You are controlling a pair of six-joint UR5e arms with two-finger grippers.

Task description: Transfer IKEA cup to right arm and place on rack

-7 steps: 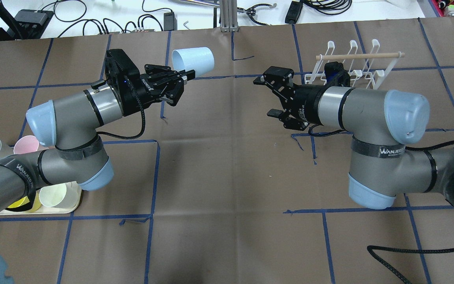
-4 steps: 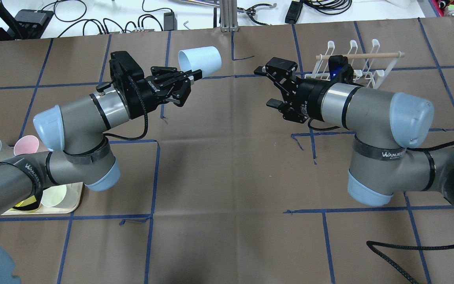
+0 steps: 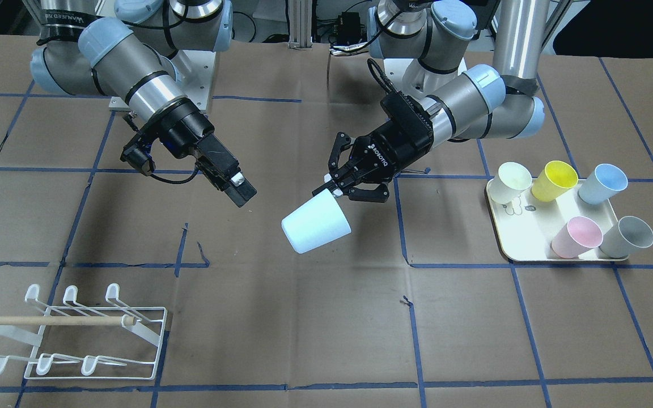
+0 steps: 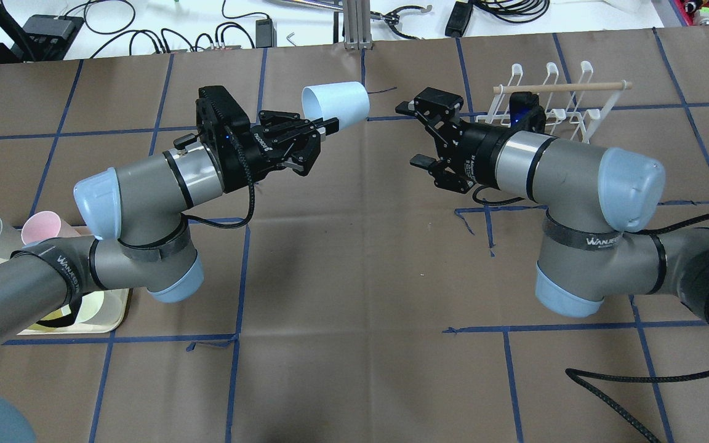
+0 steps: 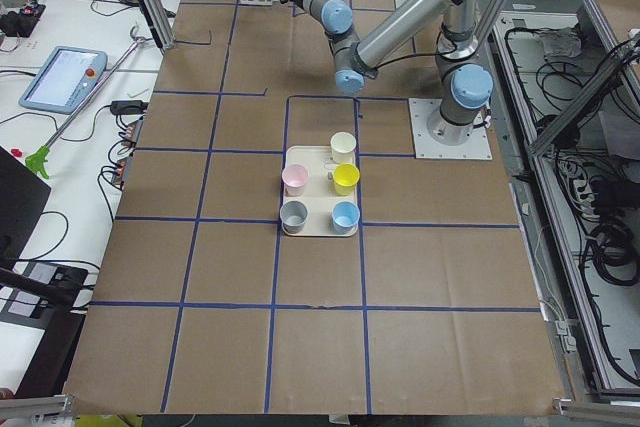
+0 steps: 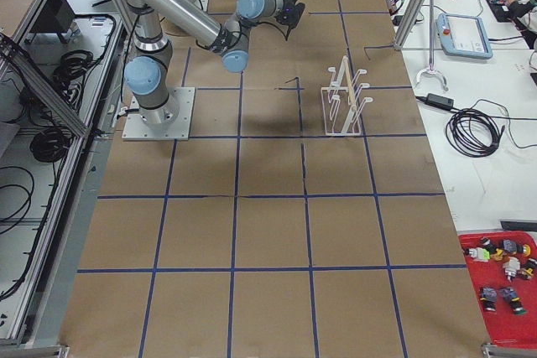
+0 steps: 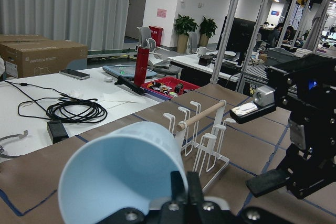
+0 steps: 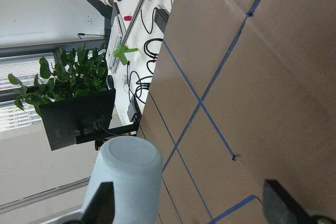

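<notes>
Pale blue plastic: the cup (image 4: 336, 106) hangs in the air over the middle of the table (image 4: 354, 277), on the side away from the robot's base, touching nothing below. The left gripper (image 4: 324, 126) is closed on its rim wall, apparently one finger inside the mouth and one outside; the left wrist view shows the pinch at the lower edge of the mouth. The cup lies nearly on its side. Its long axis runs along the line between the two arms, mouth back toward the left gripper, closed base out toward the right gripper (image 4: 413, 135). That one stands wide open and empty, its fingers spread to either side of its own axis, near the cup's base but clearly apart from it. The right wrist view has the base low and off to one side, close by one finger, not centred in the gap. Reading: the handover is set up, not made. The coming move likely calls for the right gripper to line up with the base and close around the cup's body before the left lets go. Risk: an off-centre finger may nudge the cup in its thin rim hold. The rack (image 3: 49, 321) waits beyond the right arm, no cup on it. Five spare cups sit on the tray (image 3: 522, 249), close together.
</notes>
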